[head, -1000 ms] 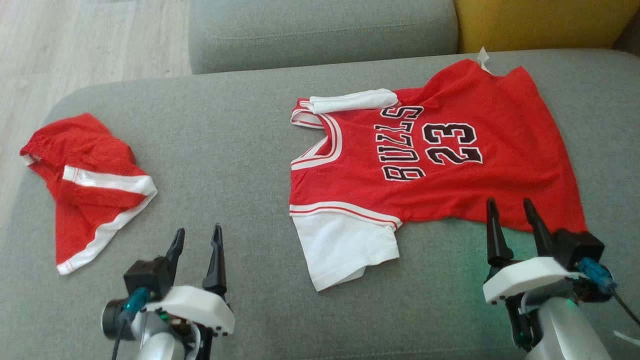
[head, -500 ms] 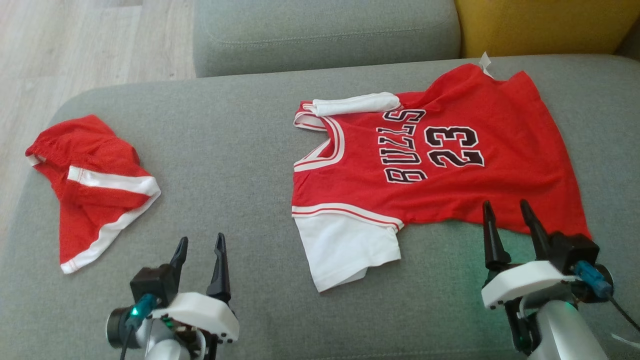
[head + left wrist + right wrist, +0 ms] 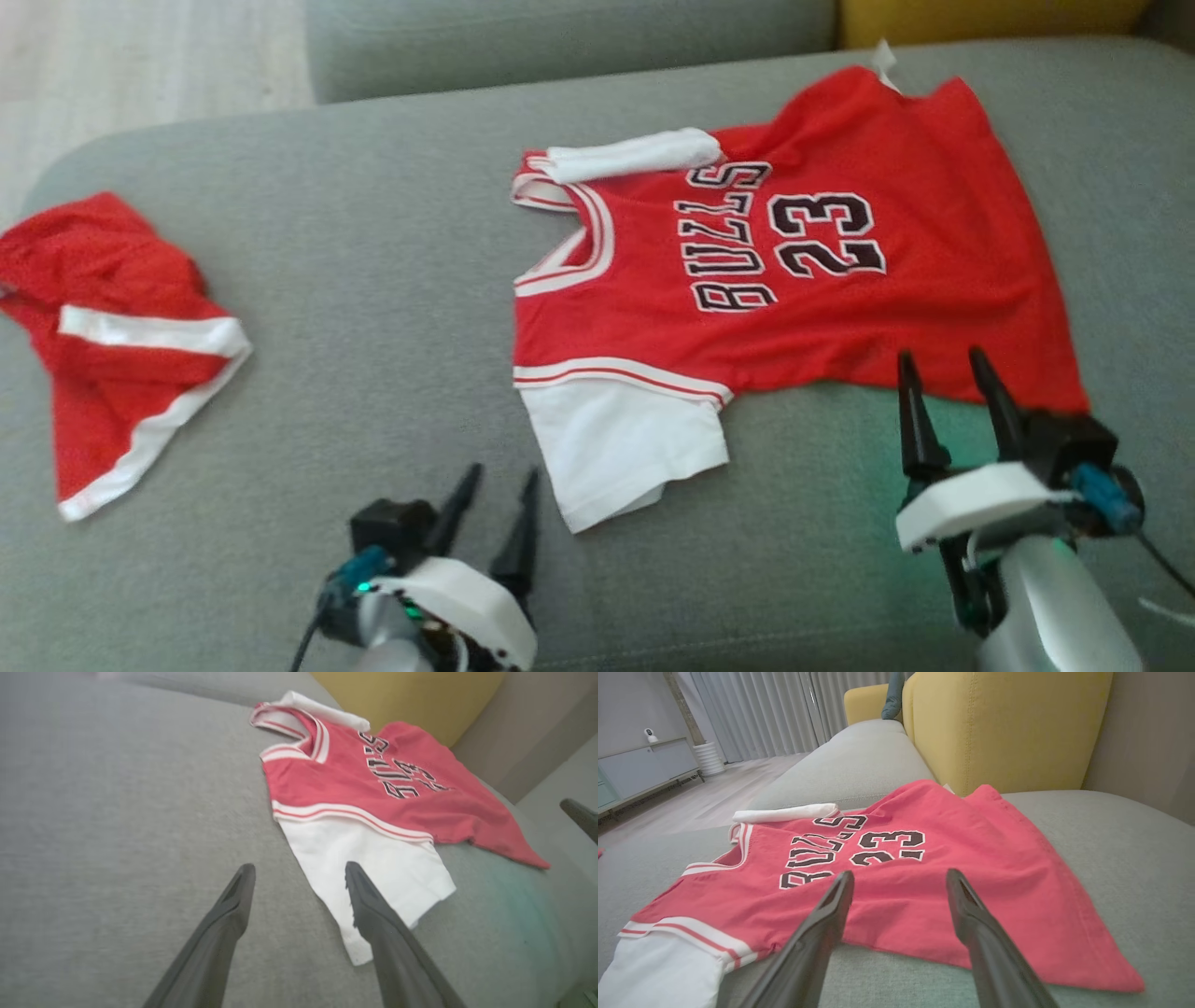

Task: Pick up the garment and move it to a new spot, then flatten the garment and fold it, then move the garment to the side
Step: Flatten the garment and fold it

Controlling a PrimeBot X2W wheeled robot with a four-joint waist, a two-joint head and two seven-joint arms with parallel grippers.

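Jersey placement comes first: your garment, the red jersey (image 3: 794, 280), lies print-up across the centre and right of the head view on the grey sofa seat (image 3: 373, 280). Its neckline points toward frame left and its hem toward frame right. It is mostly spread but not flat. The near white sleeve (image 3: 625, 448) splays toward the bottom of the frame. The far sleeve (image 3: 635, 154) looks doubled back over the shoulder, though the head view is too soft for you to be sure whether it is folded or rolled.

Your right gripper (image 3: 939, 355), at lower right, has its jaws released and empty. Its tips point at the jersey's near edge by the hem corner, which suits a pinch on that edge. Your left gripper (image 3: 504, 469), at bottom centre, is likewise spread wide and holds nothing, just beside the white sleeve's outer edge.

Judging from that pairing, you are lined up to take the near long side at its two ends so the jersey lifts evenly. Red shorts (image 3: 112, 327) lie well apart at far left, out of the way. Expect the thin fabric to sag between the two holds.
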